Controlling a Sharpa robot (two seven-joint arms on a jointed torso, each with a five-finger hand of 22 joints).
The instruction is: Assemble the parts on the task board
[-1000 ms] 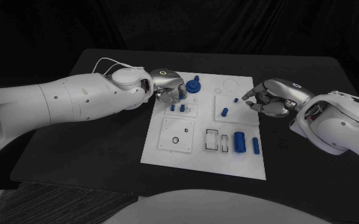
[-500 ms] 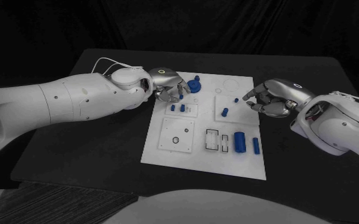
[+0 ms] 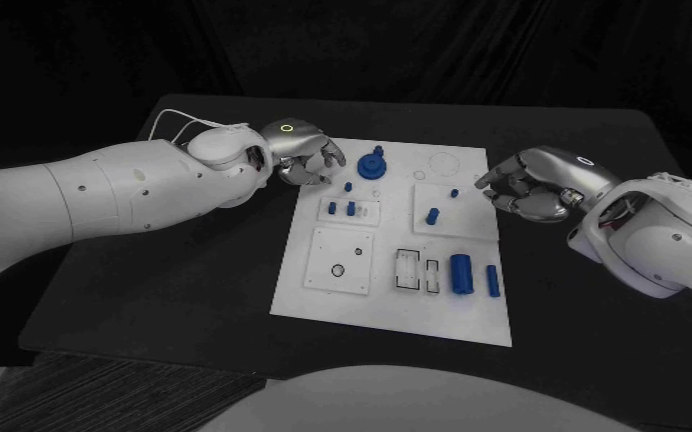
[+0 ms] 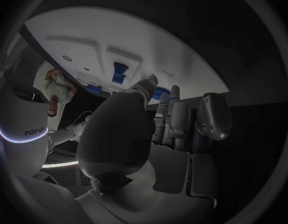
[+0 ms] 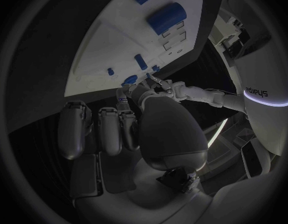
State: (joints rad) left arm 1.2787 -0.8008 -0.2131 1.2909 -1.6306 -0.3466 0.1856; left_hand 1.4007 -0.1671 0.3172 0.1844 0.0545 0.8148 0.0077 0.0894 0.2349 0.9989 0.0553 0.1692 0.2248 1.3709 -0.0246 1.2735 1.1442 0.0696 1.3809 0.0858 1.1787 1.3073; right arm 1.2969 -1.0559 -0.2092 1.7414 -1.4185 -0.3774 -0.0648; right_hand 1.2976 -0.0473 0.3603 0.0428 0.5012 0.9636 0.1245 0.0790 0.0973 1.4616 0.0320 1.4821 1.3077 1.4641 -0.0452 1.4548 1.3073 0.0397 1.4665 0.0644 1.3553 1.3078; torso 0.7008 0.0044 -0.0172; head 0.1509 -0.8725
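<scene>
Left hand (image 3: pixel 303 157) and right hand (image 3: pixel 531 187) — both empty, fingers curled in, arms low.

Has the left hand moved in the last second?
Yes. The left hand has pulled back from the two small pegs toward the task board's far left corner.

The head camera looked down from above onto the black bench (image 3: pixel 188 282), taking in the whole task board (image 3: pixel 397 297) from some way off. Each wrist camera sat close behind its own hand, facing past the left hand (image 4: pixel 156 134) or the right hand (image 5: pixel 128 129) toward the board. All three views shared the board, probably its far half.
</scene>
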